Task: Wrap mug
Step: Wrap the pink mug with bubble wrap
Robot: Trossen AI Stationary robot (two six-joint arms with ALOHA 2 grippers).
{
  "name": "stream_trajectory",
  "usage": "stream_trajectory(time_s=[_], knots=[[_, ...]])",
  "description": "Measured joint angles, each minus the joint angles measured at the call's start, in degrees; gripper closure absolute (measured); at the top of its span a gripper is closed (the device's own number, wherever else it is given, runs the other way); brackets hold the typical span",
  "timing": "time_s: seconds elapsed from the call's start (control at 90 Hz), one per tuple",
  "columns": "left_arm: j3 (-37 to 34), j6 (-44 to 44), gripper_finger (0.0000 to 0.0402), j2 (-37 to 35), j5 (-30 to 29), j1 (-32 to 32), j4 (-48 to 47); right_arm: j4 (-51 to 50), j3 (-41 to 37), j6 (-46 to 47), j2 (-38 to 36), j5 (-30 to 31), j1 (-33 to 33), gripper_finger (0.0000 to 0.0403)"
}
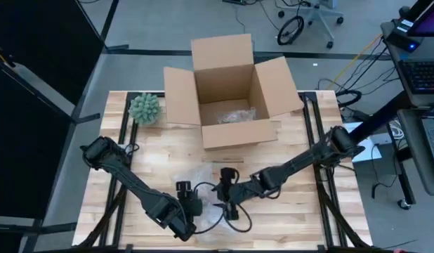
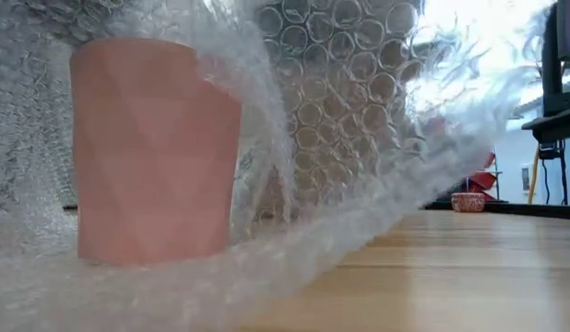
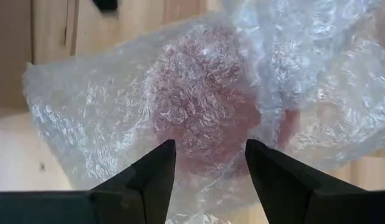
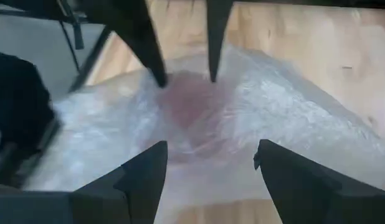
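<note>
Left gripper (image 3: pixel 209 168) spread wide just left of the mug (image 2: pixel 151 152), straddling the bubble wrap (image 3: pixel 105 106) draped over it, likely to pin it. Right gripper (image 4: pixel 208 165) just right of mug, also spread, empty. Cardboard box (image 1: pixel 227 88) beyond mug: open, holds clear wrap.

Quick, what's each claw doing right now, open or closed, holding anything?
Left claw: open, empty, hovering at the bubble wrap over the pink mug.
Right claw: open, empty, hovering over the same wrap.
</note>
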Motion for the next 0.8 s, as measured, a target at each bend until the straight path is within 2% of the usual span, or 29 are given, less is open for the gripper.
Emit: stream_trajectory(time_s=[0.156, 0.278, 0.511, 0.8], knots=[[-0.02, 0.04, 0.0215, 0.00, 0.01, 0.31, 0.03, 2.46, 0.04, 1.16, -0.67, 0.78, 3.37, 0.0167], [-0.02, 0.01, 0.0215, 0.00, 0.01, 0.87, 0.04, 4.13, 0.15, 1.38, 2.25, 1.83, 4.88, 0.0167], [-0.02, -0.06, 0.0215, 0.02, 0.02, 0.90, 0.07, 12.96, 0.04, -0.51, 7.05, 1.61, 5.98, 0.0167], [1.60, -0.06, 0.0215, 0.04, 0.07, 0.92, -0.21, 15.21, 0.04, -3.60, 7.27, 0.42, 6.59, 0.0167]])
